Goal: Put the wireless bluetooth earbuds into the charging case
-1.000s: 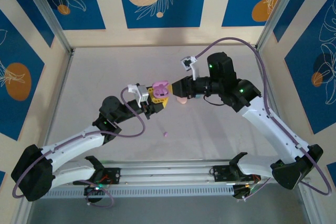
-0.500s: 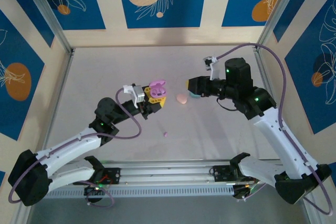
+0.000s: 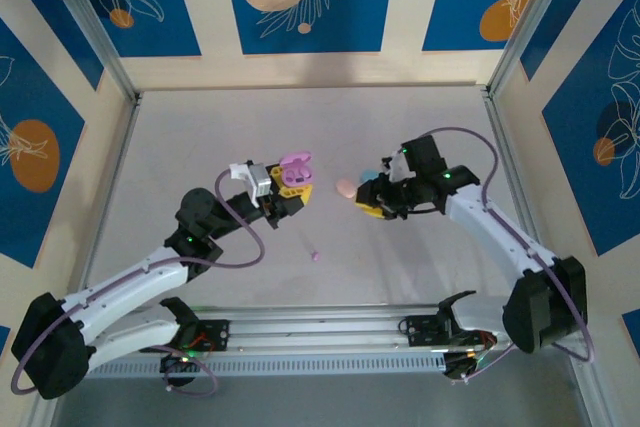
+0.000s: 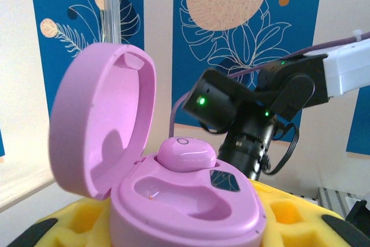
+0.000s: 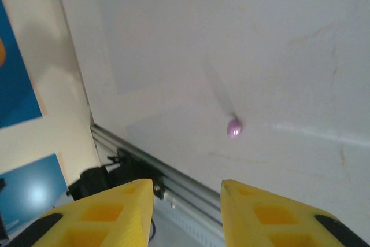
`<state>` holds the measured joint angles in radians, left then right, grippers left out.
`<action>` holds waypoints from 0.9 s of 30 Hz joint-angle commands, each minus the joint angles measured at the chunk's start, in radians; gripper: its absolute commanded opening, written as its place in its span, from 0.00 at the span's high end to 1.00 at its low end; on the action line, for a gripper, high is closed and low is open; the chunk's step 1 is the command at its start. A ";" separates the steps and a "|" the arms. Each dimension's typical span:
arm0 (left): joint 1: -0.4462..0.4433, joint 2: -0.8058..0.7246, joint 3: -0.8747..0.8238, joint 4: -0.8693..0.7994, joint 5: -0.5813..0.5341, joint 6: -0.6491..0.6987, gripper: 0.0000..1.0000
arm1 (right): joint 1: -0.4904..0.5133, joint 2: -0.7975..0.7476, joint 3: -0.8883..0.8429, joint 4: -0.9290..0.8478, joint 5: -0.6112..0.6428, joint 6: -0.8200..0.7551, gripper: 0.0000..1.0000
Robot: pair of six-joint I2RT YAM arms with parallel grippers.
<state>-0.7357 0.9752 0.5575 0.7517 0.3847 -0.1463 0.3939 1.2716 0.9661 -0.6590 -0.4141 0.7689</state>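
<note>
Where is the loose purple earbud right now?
The earbud lies on the table near centre in the top view, just toward the near edge from the left claw's pink case.

Overhead camera high at 6 o'clock, looking down on the table (image 3: 200, 127), left wrist camera close on the pink case (image 4: 185, 212), facing level toward the right arm (image 4: 231, 108) at 3 o'clock, right wrist camera tilted down at the table, sharing the earbud (image 5: 234, 128) with overhead.

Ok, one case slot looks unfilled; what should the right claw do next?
Probably lower the empty, open right claw onto the loose purple earbud on the table; the left claw holds the open case with one earbud seated, one slot bare.
</note>
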 commanded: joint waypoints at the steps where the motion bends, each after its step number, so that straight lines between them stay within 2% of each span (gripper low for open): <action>1: -0.007 -0.034 -0.023 -0.010 -0.020 0.024 0.80 | 0.087 0.043 -0.037 0.012 -0.050 0.049 0.62; 10: -0.007 -0.152 -0.105 -0.100 -0.055 0.011 0.80 | 0.253 0.160 -0.080 0.116 -0.035 0.148 0.61; 20: -0.007 -0.315 -0.184 -0.238 -0.095 -0.012 0.80 | 0.304 0.335 -0.012 0.086 -0.034 0.097 0.61; 27: -0.007 -0.331 -0.185 -0.269 -0.106 0.005 0.80 | 0.332 0.476 0.090 0.042 0.026 0.010 0.62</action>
<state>-0.7361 0.6506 0.3775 0.4873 0.2955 -0.1482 0.7132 1.7008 1.0069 -0.5724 -0.4068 0.8364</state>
